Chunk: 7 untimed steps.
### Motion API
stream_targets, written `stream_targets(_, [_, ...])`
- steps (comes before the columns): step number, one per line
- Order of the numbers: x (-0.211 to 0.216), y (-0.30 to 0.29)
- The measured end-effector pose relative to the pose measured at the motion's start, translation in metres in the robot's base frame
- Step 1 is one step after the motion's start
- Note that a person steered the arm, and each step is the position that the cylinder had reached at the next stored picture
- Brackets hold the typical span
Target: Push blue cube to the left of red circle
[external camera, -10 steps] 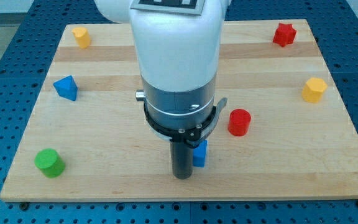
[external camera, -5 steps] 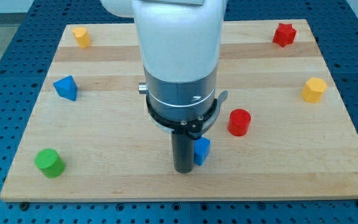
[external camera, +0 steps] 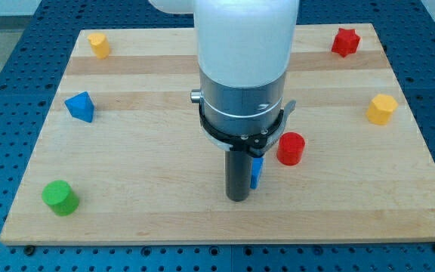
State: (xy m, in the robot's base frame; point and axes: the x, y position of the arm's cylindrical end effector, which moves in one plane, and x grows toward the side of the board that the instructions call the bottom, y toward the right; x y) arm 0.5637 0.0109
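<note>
The blue cube (external camera: 257, 172) lies near the board's bottom middle, mostly hidden behind my rod; only a thin strip shows. The red circle (external camera: 290, 148) stands just up and right of it, a small gap apart. My tip (external camera: 237, 198) is down on the board at the cube's left side, touching or nearly touching it. The arm's white and grey body covers the board's middle above the tip.
A blue triangular block (external camera: 80, 106) at the left, a green cylinder (external camera: 60, 197) at the bottom left, a yellow block (external camera: 99, 44) at the top left, a red star (external camera: 345, 41) at the top right, a yellow hexagon (external camera: 381, 109) at the right. Wooden board (external camera: 127, 189).
My tip has moved to the right and slightly up, and the blue cube has slid right with it, closer to the red circle. The other blocks have not moved.
</note>
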Motion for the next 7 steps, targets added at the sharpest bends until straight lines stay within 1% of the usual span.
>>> stream_targets(2, [-0.006, 0.002])
stream_targets(5, [-0.036, 0.002])
stream_targets(7, [-0.038, 0.011])
